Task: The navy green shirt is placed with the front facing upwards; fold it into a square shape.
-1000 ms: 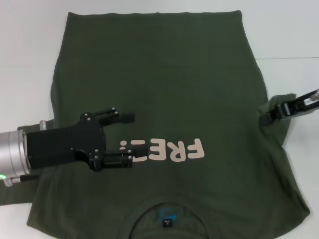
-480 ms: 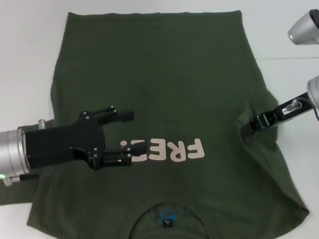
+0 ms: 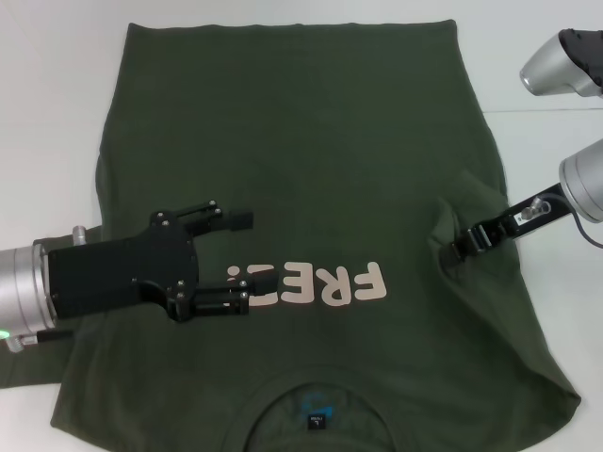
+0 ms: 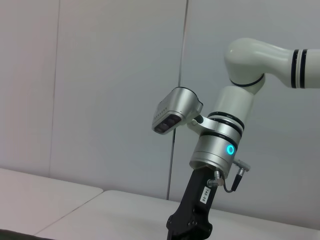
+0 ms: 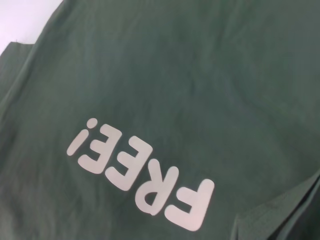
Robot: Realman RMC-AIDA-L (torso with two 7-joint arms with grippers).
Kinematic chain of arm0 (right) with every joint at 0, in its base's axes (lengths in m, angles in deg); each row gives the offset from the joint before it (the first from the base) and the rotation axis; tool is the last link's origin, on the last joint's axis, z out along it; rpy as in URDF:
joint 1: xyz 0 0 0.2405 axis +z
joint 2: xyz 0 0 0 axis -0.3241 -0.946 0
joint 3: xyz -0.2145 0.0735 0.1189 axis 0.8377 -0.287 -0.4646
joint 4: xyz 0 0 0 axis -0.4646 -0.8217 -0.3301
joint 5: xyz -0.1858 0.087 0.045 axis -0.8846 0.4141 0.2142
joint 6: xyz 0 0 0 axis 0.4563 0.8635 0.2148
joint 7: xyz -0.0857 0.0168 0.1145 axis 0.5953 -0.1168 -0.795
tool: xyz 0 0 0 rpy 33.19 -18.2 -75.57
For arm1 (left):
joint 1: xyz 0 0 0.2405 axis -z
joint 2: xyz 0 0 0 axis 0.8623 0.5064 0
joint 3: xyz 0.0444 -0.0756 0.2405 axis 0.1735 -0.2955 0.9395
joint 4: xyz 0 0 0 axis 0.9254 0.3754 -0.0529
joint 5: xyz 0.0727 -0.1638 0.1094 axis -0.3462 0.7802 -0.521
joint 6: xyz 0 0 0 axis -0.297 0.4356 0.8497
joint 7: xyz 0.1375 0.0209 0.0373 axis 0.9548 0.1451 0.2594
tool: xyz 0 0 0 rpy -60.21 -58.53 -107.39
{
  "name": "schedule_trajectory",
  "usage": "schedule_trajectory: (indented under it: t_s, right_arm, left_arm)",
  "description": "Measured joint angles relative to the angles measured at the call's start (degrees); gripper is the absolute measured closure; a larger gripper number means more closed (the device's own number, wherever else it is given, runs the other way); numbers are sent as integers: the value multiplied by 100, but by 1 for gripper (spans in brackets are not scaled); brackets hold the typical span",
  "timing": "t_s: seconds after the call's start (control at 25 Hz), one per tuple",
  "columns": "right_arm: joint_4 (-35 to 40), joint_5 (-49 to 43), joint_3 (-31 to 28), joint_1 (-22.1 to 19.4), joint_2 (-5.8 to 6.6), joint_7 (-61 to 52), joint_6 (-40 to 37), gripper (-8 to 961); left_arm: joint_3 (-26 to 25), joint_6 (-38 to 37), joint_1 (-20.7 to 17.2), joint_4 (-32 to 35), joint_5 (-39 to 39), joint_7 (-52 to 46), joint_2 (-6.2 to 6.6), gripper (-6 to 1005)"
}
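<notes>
The navy green shirt point(image 3: 301, 160) lies flat on the white table, front up, with its collar and black neck label point(image 3: 317, 423) nearest me. Its pale "FREE!" print point(image 3: 311, 284) reads upside down; the right wrist view shows the same print point(image 5: 142, 175) on green cloth point(image 5: 200, 75). My left gripper point(image 3: 247, 262) stands open low over the shirt's left half, its fingertips beside the print's end. My right gripper point(image 3: 454, 252) is shut on the shirt's right sleeve point(image 3: 466, 202), which is lifted and drawn inward over the body.
Bare white table point(image 3: 57, 113) surrounds the shirt on both sides and beyond the hem. The left sleeve point(image 3: 28, 369) lies under my left arm. The left wrist view shows my right arm point(image 4: 215, 150) against a grey wall.
My right gripper has travelled inward, toward the shirt's middle, dragging the right sleeve with it. The left gripper has stayed where it was, still open.
</notes>
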Motion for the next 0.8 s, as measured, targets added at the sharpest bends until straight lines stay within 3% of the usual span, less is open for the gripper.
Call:
schedule_trajectory:
  t_s: [0.72, 0.8]
  right_arm:
    - [-141, -1, 374, 34, -6, -53, 208, 911]
    - [-141, -1, 364, 33, -7, -53, 215, 838]
  left_arm:
    - [-7, 12, -8, 0, 0, 18, -9, 138]
    - [-7, 17, -9, 0, 2, 37, -12, 138]
